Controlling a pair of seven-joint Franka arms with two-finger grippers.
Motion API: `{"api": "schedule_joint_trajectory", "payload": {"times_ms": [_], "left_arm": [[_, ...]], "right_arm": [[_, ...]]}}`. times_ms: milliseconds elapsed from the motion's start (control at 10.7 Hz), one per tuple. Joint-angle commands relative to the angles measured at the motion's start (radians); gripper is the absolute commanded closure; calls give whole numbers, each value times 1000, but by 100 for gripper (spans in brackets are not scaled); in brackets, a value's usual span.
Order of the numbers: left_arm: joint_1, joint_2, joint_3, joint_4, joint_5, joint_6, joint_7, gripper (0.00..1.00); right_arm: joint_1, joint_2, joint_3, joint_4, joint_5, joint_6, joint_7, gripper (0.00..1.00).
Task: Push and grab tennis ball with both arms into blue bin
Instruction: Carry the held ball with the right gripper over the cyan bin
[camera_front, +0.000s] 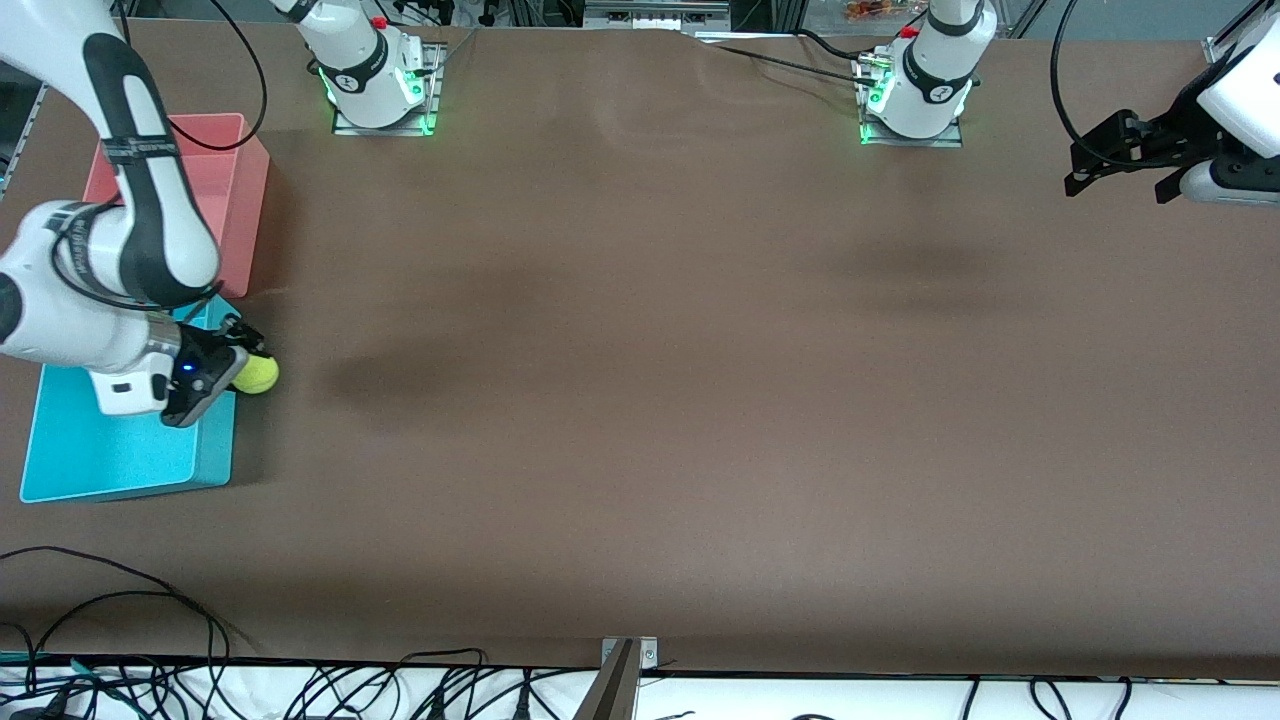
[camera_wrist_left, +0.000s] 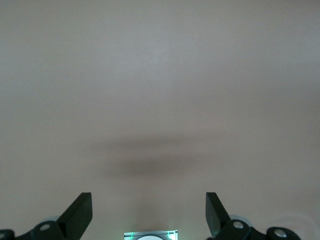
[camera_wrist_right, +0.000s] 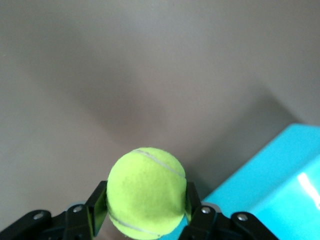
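Observation:
My right gripper is shut on the yellow-green tennis ball and holds it in the air over the rim of the blue bin, at the side of the bin that faces the table's middle. In the right wrist view the ball sits clamped between the two black fingers, with a corner of the blue bin beside it. My left gripper is open and empty, waiting above the table at the left arm's end; its wrist view shows the spread fingers over bare table.
A pink-red bin stands next to the blue bin, farther from the front camera, partly covered by the right arm. Cables lie along the table's front edge. The brown table surface stretches between the two arms.

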Motion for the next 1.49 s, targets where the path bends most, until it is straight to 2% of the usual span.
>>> {"api": "schedule_joint_trajectory", "payload": {"times_ms": [0, 187, 373, 653, 933, 1026, 1213, 1399], "left_arm": [[-75, 27, 70, 32, -17, -18, -16, 0], [-86, 27, 72, 32, -16, -17, -16, 0], [-104, 27, 84, 32, -8, -15, -16, 0], [-77, 40, 81, 31, -4, -10, -2, 0], [-22, 47, 52, 34, 12, -10, 54, 0], [-18, 49, 47, 35, 21, -10, 84, 0], [-17, 49, 46, 34, 21, -10, 87, 0], [-23, 61, 47, 41, 21, -13, 84, 0]], "right_arm": [[-11, -59, -122, 52, 7, -153, -105, 69], [-12, -48, -195, 52, 10, -126, -180, 69], [-15, -34, -237, 41, 10, -81, -245, 69], [-41, 59, -246, 23, 11, 49, -263, 68], [-78, 102, -246, 21, 24, 141, -282, 68], [-78, 107, -245, 17, 24, 144, -274, 65], [-78, 124, -242, 15, 25, 148, -271, 52], [-75, 139, -240, 15, 45, 149, -270, 45]]}}
